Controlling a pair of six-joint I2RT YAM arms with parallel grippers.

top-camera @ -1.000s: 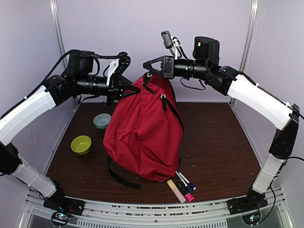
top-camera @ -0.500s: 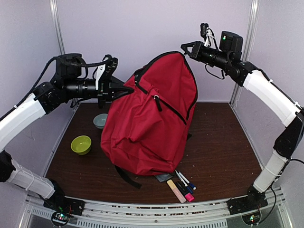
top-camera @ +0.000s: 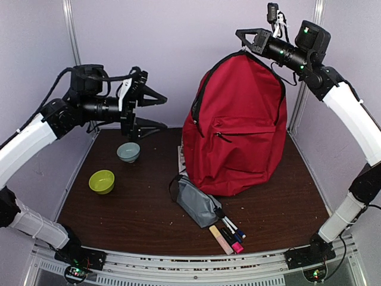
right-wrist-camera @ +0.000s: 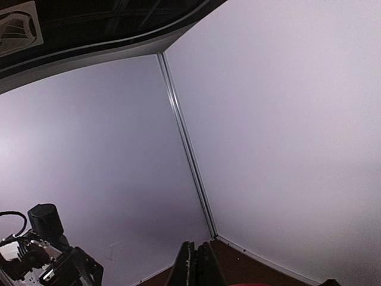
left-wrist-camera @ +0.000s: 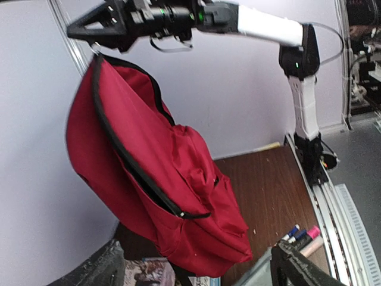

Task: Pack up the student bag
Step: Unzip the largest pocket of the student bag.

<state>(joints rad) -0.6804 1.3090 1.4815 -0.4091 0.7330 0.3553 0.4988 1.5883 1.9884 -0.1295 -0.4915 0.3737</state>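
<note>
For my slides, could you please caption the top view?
Right claw holds the red bag upright by its top; left claw open, clear of it.

Nothing legible anywhere. A booklet [left-wrist-camera: 146, 273] by the student bag [top-camera: 235, 131] carries print — too blurred (and small) to read.

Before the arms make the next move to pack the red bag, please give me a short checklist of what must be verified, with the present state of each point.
1. Right pincer shut on the top of the student bag, bag hanging upright from it: ok.
2. Left pincer open, holding nothing, apart from the bag: ok.
3. Main zipper open wide enough for loading: cannot tell.
4. Grey pouch and markers lying unheld on the table in front of the bag: ok.
5. Bag bottom resting on the table, not only hanging: cannot tell.
</note>
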